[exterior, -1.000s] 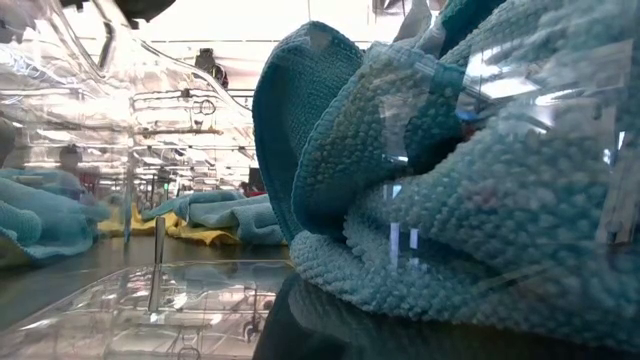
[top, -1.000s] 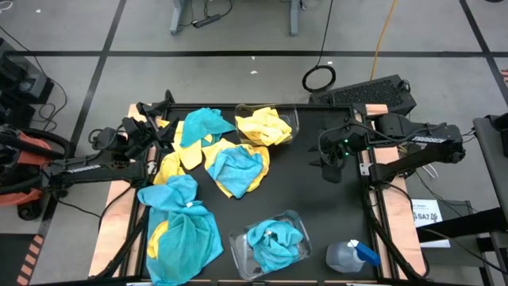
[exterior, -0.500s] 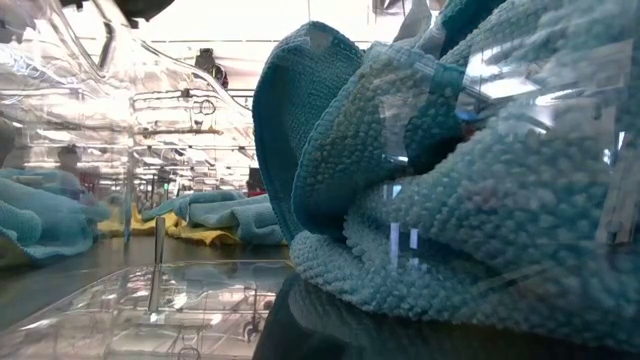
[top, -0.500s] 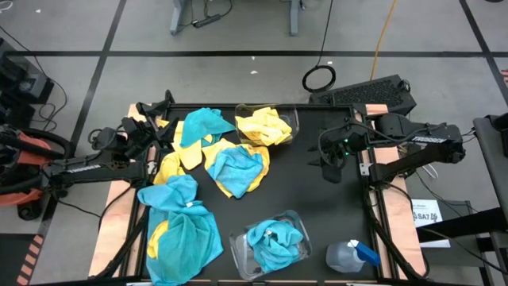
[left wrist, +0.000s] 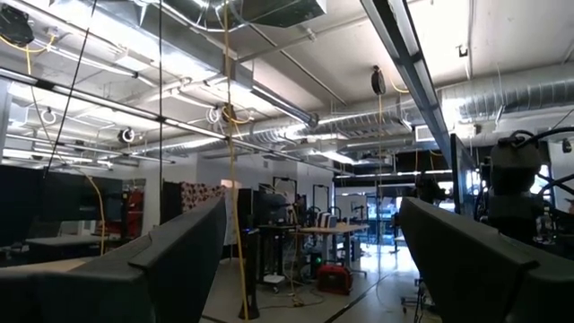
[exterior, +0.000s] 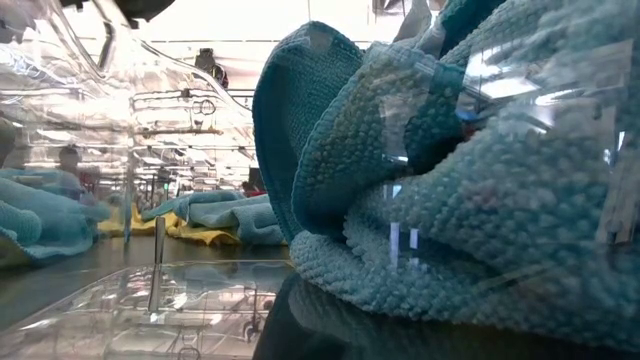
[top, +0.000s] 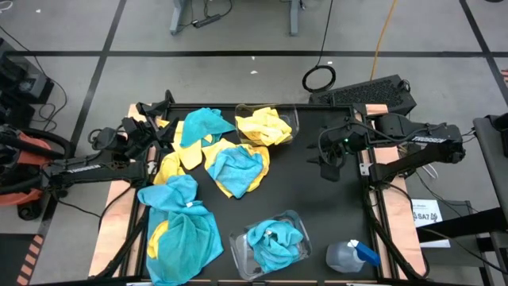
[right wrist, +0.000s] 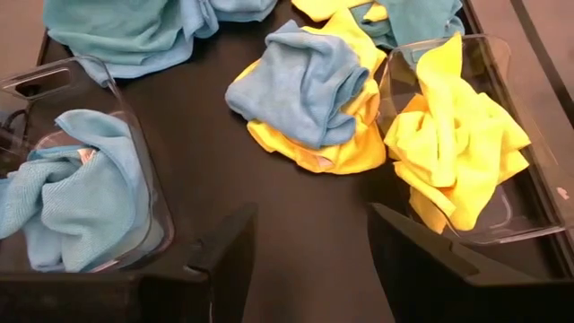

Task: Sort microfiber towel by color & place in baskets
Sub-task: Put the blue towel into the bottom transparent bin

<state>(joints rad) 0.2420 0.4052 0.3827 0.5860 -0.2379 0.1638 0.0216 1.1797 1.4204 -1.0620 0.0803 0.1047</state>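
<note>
A loose heap of turquoise and yellow towels (top: pixel 210 155) lies on the black table's left half, and more of them (top: pixel 181 230) lie by the near left corner. One clear basket (top: pixel 292 119) at the far edge holds yellow towels (right wrist: pixel 457 135). The other basket (top: pixel 238 246) near the front edge holds turquoise towels (right wrist: pixel 72 193); these fill the low view (exterior: pixel 450 200). My right gripper (top: pixel 327 168) (right wrist: pixel 314 260) hovers open over bare table to the right of the heap. My left gripper (top: pixel 155 111) (left wrist: pixel 309 269) is open at the far left corner, facing out into the room.
A clear spray bottle with a blue trigger (top: pixel 353 256) lies at the near right corner. Bare black table (top: pixel 309 199) stretches between the two baskets and under my right gripper. A keyboard (top: pixel 369 94) sits beyond the far right corner.
</note>
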